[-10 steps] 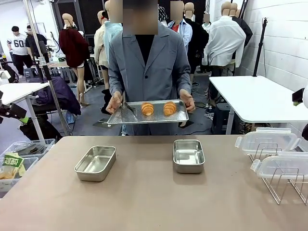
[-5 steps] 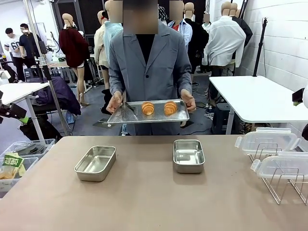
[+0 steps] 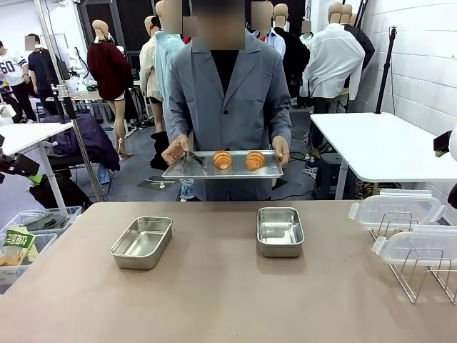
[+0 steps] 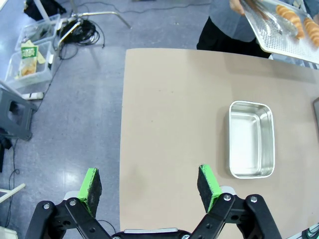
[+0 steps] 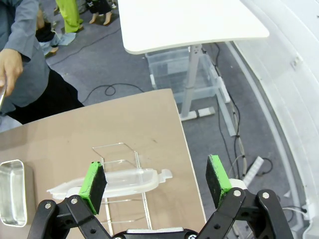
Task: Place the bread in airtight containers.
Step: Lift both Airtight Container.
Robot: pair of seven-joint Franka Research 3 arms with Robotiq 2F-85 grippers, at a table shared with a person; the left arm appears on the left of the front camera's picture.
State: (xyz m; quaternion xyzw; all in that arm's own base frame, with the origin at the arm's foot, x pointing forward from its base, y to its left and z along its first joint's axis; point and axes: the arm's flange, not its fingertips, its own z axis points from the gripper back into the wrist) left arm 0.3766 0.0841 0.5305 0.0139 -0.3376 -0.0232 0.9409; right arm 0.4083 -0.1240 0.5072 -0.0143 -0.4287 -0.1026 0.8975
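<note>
The person had held the tray (image 3: 270, 171) at about the same height and shifted slightly sideways; the croissants (image 3: 223, 160) lay on it, well beyond the left tool (image 4: 149, 182). The left tool and right tool (image 5: 155, 180) gaped wide, empty. Bread was probably just arriving; next, each croissant needed lifting into a container (image 4: 251, 139) ahead of the left tool

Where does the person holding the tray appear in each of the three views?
Front view: the person stands top centre, beyond the table, holding the perforated tray.
Left wrist view: top right corner, grey jacket beside the tray.
Right wrist view: top left corner, grey sleeve and a hand.
Shared landmark: the brown table's far edge, where the person stands.
</note>
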